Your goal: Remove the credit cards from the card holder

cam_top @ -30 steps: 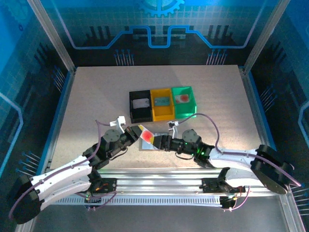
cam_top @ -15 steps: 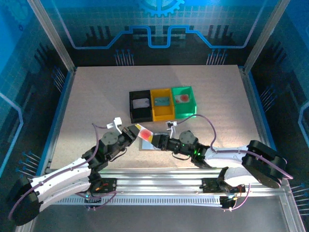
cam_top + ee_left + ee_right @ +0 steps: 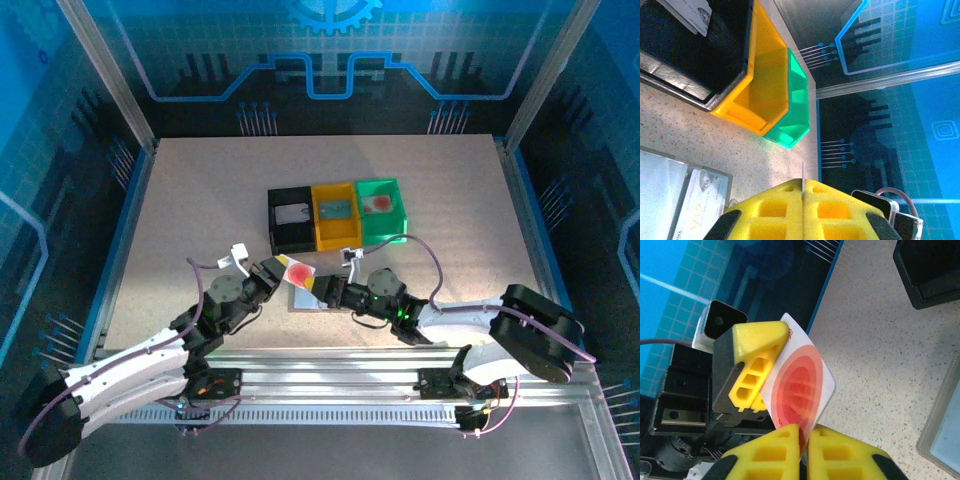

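A pale credit card (image 3: 802,387) with a red-orange round mark hangs in the air between both grippers. My left gripper (image 3: 803,182) is shut on one edge, where the card (image 3: 803,169) shows as a thin line. My right gripper (image 3: 804,432) is shut on the opposite corner. From above, the card (image 3: 299,271) sits just over the grey card holder (image 3: 303,300), with the left gripper (image 3: 272,272) on its left and the right gripper (image 3: 322,288) on its right. The card holder (image 3: 662,185) lies open on the table with a whitish card (image 3: 700,205) in its pocket.
Three bins stand in a row behind the grippers: black (image 3: 290,222), yellow (image 3: 336,215) and green (image 3: 382,210), each with a card lying inside. The two arms meet near the table's front edge. A metal rail (image 3: 330,370) runs along the front.
My right gripper has moved left up to the card and shut on its corner. The left gripper stayed shut on the card and drew slightly back and left.
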